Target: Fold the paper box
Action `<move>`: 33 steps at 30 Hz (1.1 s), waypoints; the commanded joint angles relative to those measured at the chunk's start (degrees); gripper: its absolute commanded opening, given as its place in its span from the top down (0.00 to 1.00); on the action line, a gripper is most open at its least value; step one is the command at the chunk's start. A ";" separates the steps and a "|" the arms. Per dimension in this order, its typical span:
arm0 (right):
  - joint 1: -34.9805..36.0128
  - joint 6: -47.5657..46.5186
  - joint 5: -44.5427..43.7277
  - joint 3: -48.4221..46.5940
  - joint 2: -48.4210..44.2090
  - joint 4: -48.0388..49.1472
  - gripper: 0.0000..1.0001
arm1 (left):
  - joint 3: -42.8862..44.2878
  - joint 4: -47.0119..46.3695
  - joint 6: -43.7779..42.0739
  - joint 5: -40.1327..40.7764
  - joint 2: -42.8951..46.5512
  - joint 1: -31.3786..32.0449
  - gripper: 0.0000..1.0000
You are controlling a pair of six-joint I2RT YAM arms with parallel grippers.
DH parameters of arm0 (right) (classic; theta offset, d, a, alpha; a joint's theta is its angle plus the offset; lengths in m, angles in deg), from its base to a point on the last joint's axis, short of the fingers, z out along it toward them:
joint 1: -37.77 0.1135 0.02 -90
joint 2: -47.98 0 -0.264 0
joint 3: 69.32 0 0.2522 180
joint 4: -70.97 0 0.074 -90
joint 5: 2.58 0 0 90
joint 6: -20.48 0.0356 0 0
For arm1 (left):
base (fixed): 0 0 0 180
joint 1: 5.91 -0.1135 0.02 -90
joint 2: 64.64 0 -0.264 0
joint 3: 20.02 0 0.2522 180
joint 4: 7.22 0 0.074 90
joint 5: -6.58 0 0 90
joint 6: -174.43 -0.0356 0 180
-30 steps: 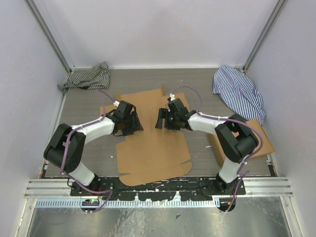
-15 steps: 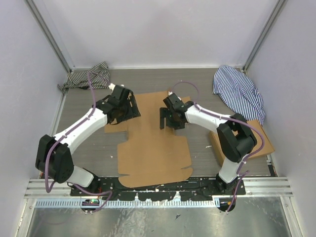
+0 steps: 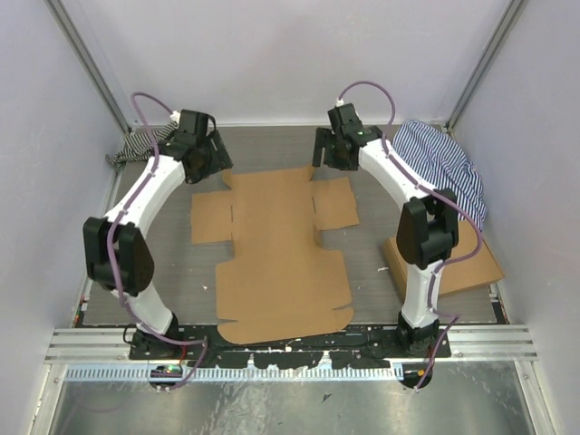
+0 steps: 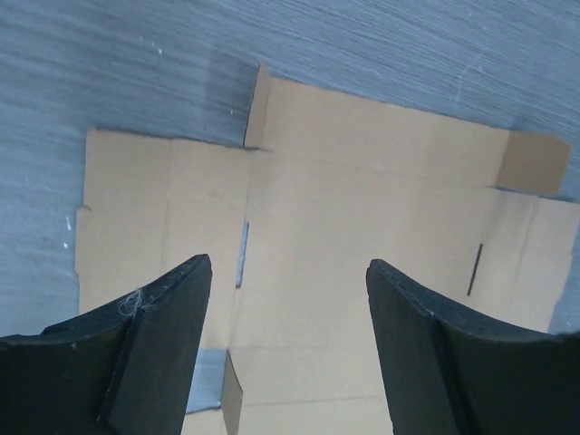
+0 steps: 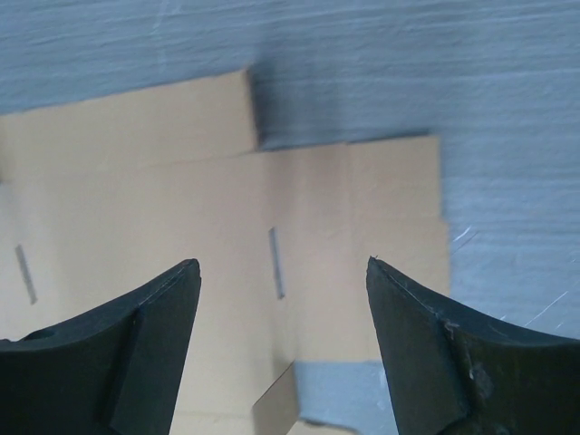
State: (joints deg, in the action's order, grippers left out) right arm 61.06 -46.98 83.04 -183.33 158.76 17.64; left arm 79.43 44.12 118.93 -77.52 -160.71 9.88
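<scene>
The paper box [image 3: 276, 263] lies flat and unfolded in the middle of the table [image 3: 362, 272], only a few small tabs raised on it so far. Its long body runs from 12 to 6 o'clock and one side flap spreads out at 9 o'clock [image 3: 210, 217], another at 3 o'clock [image 3: 333, 201]. Spread open like this, every crease and slit [image 5: 275, 263] is exposed, which probably suits a first fold along either side. The left gripper [image 3: 214, 163] hangs above the sheet's 11 o'clock corner and the right gripper [image 3: 324, 152] above its 1 o'clock corner. Both are clear of the cardboard, with fingers spread wide and nothing between them. Each wrist view looks down past its own dark fingers [image 4: 163, 344] onto bare cardboard, so the arms seem posed high to survey the far flaps before reaching for one. The second cardboard box [image 3: 471, 263] sits off at 4 o'clock, well apart from the sheet. One striped cloth [image 3: 439, 168] lies bunched at 2 o'clock and the other [image 3: 145, 145] at 10 o'clock, both outside the working area, so neither should snag a flap.
</scene>
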 commanded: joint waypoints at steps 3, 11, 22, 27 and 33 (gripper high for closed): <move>-2.30 -7.12 2.82 -9.33 9.76 1.18 0.24 | 11.83 3.70 -5.46 -0.46 -12.03 -1.42 0.24; -2.38 -7.96 8.89 -16.73 17.89 5.17 0.31 | 16.08 2.04 -5.02 -5.46 -20.58 -6.27 0.27; -2.71 -7.39 9.88 -21.96 23.64 5.03 0.37 | 17.67 0.24 -4.69 -8.98 -26.19 -7.18 0.31; -2.76 -7.08 10.86 -23.75 25.48 5.04 0.44 | 17.96 -0.34 -4.44 -9.53 -27.79 -7.35 0.33; -2.91 -6.81 12.03 -25.32 27.49 4.43 0.54 | 20.17 -0.42 -3.49 -11.08 -30.54 -7.55 0.35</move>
State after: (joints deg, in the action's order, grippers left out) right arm 58.37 -54.01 93.35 -205.04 186.39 21.16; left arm 96.44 44.95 114.69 -86.49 -189.63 2.63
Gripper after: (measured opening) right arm 0.503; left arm 0.663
